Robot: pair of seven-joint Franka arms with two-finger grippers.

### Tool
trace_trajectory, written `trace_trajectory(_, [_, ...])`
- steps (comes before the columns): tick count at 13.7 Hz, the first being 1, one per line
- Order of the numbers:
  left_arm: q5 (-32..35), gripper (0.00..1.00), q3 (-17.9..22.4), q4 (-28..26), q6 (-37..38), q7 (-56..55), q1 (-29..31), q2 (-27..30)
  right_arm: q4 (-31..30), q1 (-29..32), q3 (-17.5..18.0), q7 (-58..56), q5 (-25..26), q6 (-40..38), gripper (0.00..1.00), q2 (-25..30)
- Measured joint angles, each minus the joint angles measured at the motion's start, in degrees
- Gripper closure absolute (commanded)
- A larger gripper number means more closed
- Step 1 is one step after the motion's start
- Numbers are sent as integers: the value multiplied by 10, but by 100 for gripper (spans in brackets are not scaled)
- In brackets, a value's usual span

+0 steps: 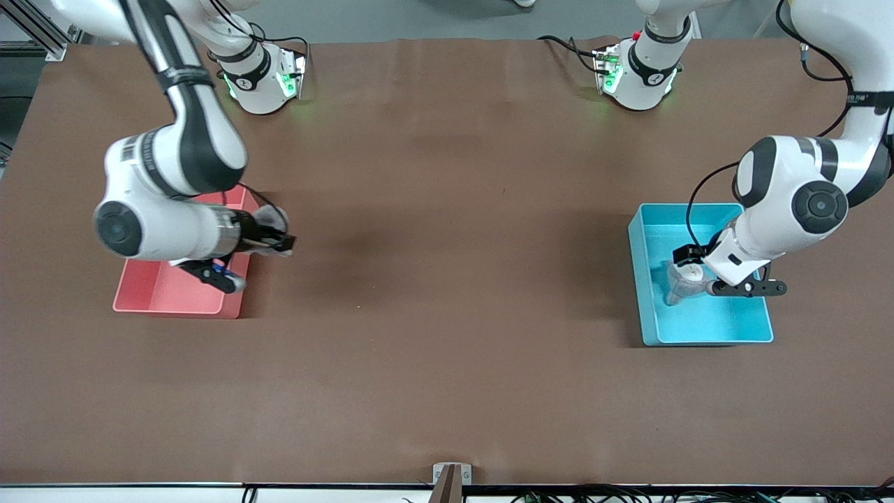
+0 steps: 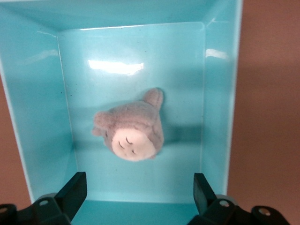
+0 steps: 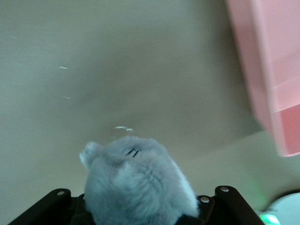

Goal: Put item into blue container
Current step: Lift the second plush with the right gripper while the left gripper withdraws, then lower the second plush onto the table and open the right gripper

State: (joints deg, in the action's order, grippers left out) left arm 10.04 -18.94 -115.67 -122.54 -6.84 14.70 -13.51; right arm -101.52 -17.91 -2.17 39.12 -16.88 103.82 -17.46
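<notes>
A grey plush toy (image 2: 131,131) with a pale face lies on the floor of the blue container (image 2: 37,93), free of any grip. My left gripper (image 2: 139,190) hangs open just above it, fingers wide apart and empty. In the front view the toy (image 1: 679,285) rests in the container (image 1: 639,279) at the left arm's end of the table, under the left gripper (image 1: 698,276). My right gripper (image 1: 279,241) is shut on a second grey plush toy (image 3: 136,183), held in the air over the pink bin's edge.
The pink bin (image 1: 167,293) stands at the right arm's end of the table, partly under the right arm; its wall (image 3: 276,84) shows in the right wrist view. Bare brown tabletop (image 1: 447,279) stretches between the two bins.
</notes>
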Motion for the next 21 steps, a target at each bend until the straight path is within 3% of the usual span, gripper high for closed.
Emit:
trace_trajectory(5, [-38,0,-63,47,63,-45,-1,18,13,-117,1,173,-2,157,93,-65])
trace_trajectory(10, [-44,0,-138,87,65,-159,-16,9,135,-193,0,324,-1,216,93,-199])
trace_trajectory(16, [-39,0,-143,141,43,-252,-84,-56,170,-235,0,393,-1,338,93,-278])
trace_trajectory(21, [15,0,-143,161,-20,-293,-103,-116,171,-249,-1,420,-2,408,77,-313])
